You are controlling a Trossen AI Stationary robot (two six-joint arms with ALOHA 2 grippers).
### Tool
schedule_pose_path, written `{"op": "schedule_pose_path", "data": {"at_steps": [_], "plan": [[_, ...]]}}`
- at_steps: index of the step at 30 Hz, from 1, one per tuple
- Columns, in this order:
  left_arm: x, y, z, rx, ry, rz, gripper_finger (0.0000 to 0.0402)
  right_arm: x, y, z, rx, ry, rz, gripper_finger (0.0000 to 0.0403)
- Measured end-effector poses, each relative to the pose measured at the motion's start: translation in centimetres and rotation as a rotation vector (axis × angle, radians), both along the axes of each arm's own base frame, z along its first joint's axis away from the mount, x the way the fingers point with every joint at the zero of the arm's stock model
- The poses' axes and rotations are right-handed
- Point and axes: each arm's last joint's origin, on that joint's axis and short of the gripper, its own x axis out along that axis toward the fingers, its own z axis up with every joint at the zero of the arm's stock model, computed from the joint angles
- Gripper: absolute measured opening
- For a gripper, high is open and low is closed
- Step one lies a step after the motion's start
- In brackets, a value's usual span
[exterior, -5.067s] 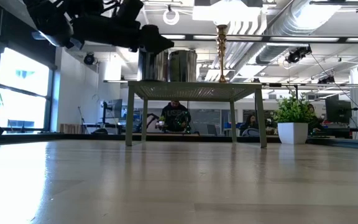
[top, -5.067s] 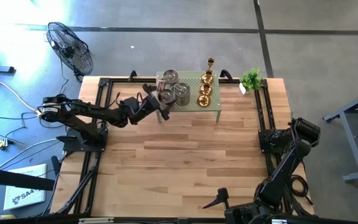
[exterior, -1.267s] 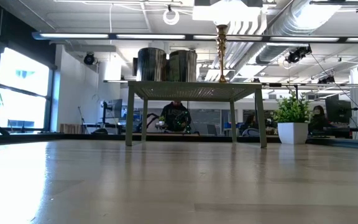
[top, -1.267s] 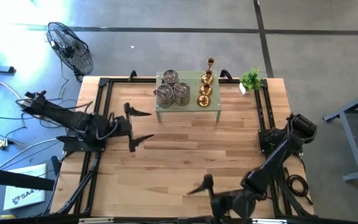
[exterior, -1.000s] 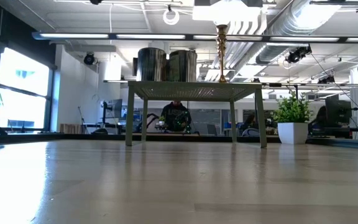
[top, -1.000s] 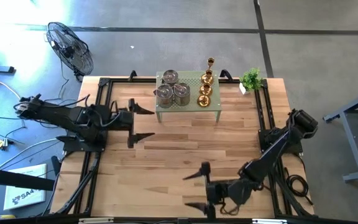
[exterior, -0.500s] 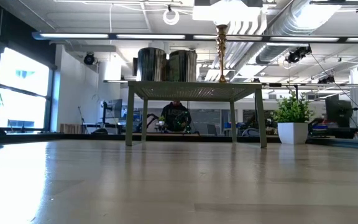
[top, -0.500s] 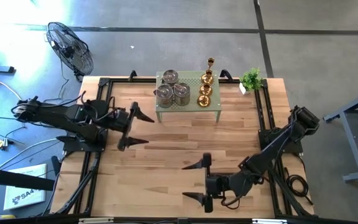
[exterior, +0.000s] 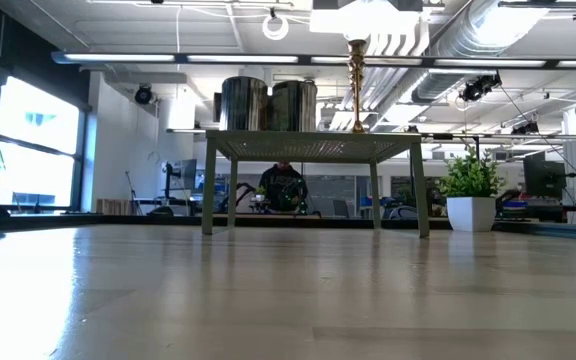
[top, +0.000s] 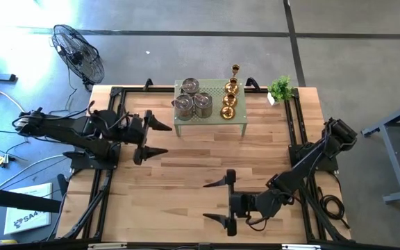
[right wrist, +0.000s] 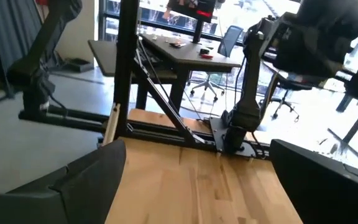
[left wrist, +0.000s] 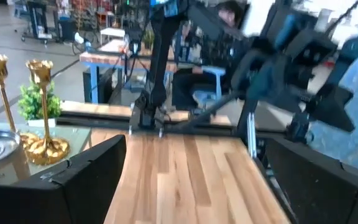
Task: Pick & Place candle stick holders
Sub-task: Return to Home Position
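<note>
My left jaws and right jaws hang released above the counter (top: 186,173) — candle stick holders (top: 228,98) sit on the stand (top: 214,115).

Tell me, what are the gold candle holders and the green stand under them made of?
The gold candle holders look like polished brass or brass-coloured metal: they glint yellow and mirror the light. The green stand seems to be painted metal sheet, matte, dotted with what look like tiny holes across its top, on thin legs. Looks alone can't prove it.
</note>
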Motion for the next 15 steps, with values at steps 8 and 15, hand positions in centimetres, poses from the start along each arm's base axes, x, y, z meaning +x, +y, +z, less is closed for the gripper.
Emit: {"op": "schedule_pose_path", "data": {"at_steps": [8, 15], "plan": [[-0.1, 0.0, 0.2, -0.01, -0.013, -0.018, 0.0361, -0.2, -0.1, 0.4, 0.057, -0.012, -0.012, 0.0377], [-0.3, 0.0, 0.3, 0.0, -0.027, -0.024, 0.0261, -1.1, -0.9, 2.2, 0.091, -0.038, -0.015, 0.0305]]}}
